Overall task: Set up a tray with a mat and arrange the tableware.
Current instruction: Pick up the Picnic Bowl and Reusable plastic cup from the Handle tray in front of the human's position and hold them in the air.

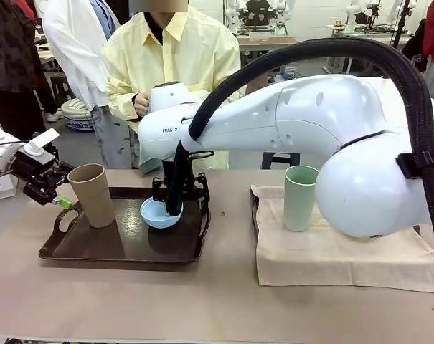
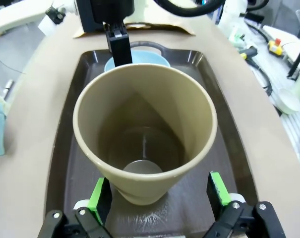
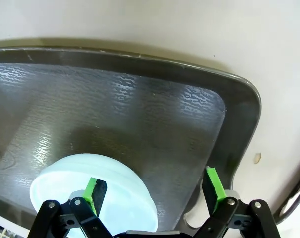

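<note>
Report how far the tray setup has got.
Done: the tan tumbler and pale blue bowl stand on the tray. In hand: the left gripper sits open just short of the tumbler, the right gripper open astride the bowl's rim; neither grips. Left: the pale green tumbler stands on the mat, which lies over a second tray beside the dark one.

You see the tan tumbler [image 2: 145, 134] upright on the dark tray [image 2: 65, 163] just beyond the left hand's [image 2: 157, 191] spread fingers, blue bowl [image 2: 150, 58] behind.
</note>
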Controlling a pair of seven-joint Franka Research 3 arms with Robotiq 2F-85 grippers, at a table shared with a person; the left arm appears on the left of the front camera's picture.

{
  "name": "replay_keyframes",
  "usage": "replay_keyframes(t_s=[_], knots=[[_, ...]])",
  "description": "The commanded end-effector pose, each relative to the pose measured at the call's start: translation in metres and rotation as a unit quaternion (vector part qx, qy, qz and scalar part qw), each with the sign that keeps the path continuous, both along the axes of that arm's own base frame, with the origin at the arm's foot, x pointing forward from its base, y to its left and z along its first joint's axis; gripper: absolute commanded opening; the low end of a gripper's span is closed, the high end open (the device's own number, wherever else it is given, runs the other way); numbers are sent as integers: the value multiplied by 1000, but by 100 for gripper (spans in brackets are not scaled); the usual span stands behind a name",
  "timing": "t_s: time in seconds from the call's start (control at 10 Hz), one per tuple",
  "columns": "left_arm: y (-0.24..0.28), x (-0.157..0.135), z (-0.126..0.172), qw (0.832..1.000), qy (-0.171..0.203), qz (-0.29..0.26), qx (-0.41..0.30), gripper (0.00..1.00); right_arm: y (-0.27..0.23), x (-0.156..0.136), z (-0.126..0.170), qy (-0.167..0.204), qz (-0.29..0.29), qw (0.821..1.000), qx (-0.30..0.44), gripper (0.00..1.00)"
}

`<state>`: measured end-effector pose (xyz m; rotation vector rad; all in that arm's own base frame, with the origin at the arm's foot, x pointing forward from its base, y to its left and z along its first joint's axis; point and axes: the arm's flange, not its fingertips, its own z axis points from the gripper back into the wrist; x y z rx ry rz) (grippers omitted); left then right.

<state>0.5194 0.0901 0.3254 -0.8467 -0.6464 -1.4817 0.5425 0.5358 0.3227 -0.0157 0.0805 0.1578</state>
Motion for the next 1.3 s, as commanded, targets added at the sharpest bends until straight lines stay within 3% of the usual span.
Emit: replay_keyframes(t_s=[0.0,0.6,0.7,0.8,0.9,1.0,1.1,1.2], knots=[[-11,0,-10,1000,-23,12,-10,100,7,6,-1,-25,-3,1000,-2,100],[-22,9,-17,999,-38,27,-28,100,10,4,0,-24,10,1000,4,98],[-22,9,-18,999,-35,24,-33,100,10,4,0,-22,13,1000,6,41],[-22,9,-19,998,-33,25,-41,47,11,5,-1,-16,19,1000,9,39],[-24,8,-18,998,-26,24,-46,47,11,4,-1,-13,20,1000,12,0],[-25,7,-18,998,-20,19,-49,0,12,5,0,-14,19,1000,12,0],[-26,6,-19,998,-16,16,-51,42,12,4,0,-13,19,1000,12,0],[-26,6,-19,998,-10,15,-55,0,12,4,0,-12,17,1000,12,12]])
